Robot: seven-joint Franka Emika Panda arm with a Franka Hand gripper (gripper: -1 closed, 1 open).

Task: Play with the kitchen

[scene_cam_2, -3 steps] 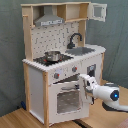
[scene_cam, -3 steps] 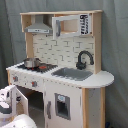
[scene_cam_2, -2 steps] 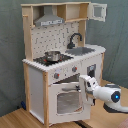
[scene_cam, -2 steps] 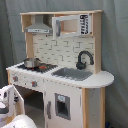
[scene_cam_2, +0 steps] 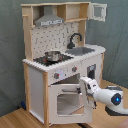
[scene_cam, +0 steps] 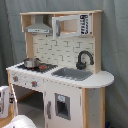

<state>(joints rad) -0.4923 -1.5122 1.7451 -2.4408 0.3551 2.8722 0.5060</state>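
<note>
Jaws at kitchen (scene_cam_2: 60, 60) oven door (scene_cam_2: 70, 100).

A grey-green curtain (scene_cam: 114, 60) hangs in soft vertical folds across the whole far side of the scene in both exterior views, filling the space from the left edge to the right. In the second exterior view a light wooden floor (scene_cam_2: 15, 119) with visible grain runs along the near edge, meeting the curtain at the far left. The light is even and diffuse, casting only faint shadows.
</note>
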